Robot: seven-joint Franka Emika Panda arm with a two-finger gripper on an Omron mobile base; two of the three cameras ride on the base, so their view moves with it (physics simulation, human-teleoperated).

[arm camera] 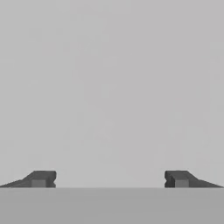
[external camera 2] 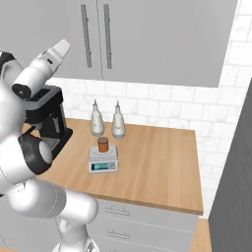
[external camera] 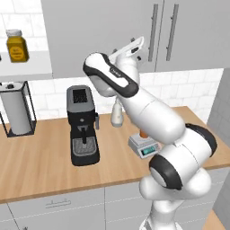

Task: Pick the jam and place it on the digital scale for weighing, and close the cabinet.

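Your gripper (arm camera: 109,178) has its fingers spread wide, nothing between them, facing a flat grey door of the cabinet (external camera 2: 162,39). The jam (external camera 2: 103,144) sits upright on the digital scale (external camera 2: 103,160), on the wooden counter (external camera 2: 157,167) just in front of two white bottles (external camera 2: 107,120).

You see a black coffee machine (external camera: 83,126) mid-surface (external camera: 40,161), a paper-towel roll (external camera: 16,112) near its left edge, two pale bottles (external camera 2: 97,119) (external camera 2: 118,120) along the back edge, a yellow jar (external camera: 16,46) on the shelf (external camera: 27,67).
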